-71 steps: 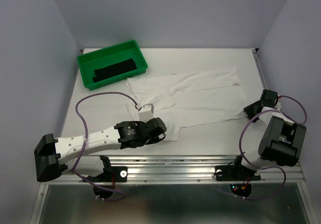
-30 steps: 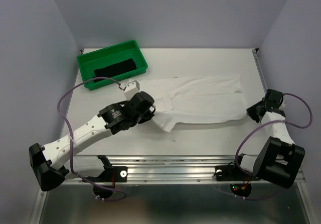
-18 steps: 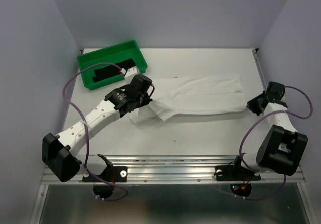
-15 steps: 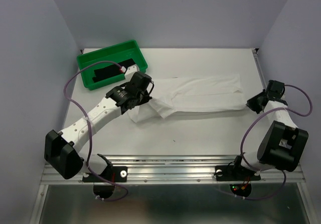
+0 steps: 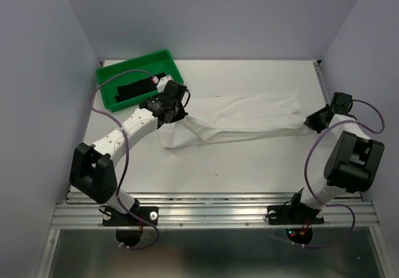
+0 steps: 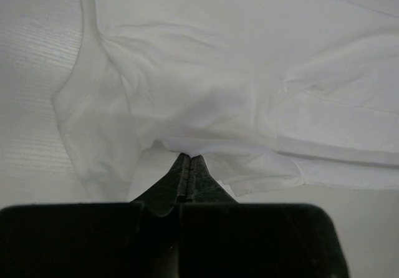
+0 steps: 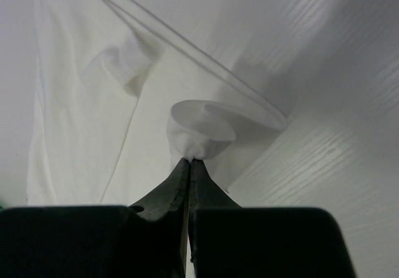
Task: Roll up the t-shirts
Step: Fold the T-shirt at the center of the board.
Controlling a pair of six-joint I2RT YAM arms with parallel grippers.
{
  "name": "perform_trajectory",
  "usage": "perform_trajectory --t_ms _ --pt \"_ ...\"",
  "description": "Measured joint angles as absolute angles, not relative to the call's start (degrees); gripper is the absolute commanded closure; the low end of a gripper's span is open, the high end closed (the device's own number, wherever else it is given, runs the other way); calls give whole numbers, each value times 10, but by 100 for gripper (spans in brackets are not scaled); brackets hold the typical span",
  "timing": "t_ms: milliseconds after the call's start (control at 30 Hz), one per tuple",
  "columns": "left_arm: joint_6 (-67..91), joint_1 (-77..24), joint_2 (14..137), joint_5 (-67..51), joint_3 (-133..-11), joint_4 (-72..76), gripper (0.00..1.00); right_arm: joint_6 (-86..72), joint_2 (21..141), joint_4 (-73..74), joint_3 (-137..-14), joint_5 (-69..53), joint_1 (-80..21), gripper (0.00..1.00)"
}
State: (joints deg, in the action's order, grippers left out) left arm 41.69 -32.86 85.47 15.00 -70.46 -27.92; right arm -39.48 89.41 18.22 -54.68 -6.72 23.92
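Note:
A white t-shirt lies stretched left to right across the middle of the table, its near part doubled over into a long band. My left gripper is shut on the shirt's left end, and the pinched cloth bunches just past the closed tips. At the shirt's right end, my right gripper is shut on a curled lip of the white fabric, which meets the tips. A black t-shirt lies in the green tray.
The green tray stands at the far left corner, close behind my left wrist. Grey walls close in the table on the left, back and right. A metal rail runs along the near edge under the arm bases.
My left gripper carried the shirt's near left edge away from the front, toward the tray, folding the shirt narrower. The right gripper shifted slightly farther back with its end.

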Motion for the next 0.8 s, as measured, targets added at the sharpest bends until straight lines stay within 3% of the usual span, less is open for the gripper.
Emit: perform_trajectory --t_ms 333,467,533,600,667,700,800 --pt "392 -296 913 136 -733 -252 100 -403 943 169 -578 -64 226 96" --pt "381 -284 943 131 -748 -247 100 -403 958 169 -599 -64 221 74" --pt "375 -280 959 128 -757 -241 89 -404 962 165 -606 -64 218 67" --pt "369 -276 980 129 -770 -240 65 -404 961 162 -607 -64 216 61" --pt "365 -275 998 128 -782 -235 51 -402 958 162 -607 -64 212 54" --pt "365 -275 1004 129 -784 -233 47 -402 954 162 -605 -64 211 54" --pt "363 -273 1004 129 -786 -232 45 -398 917 163 -587 -60 205 53"
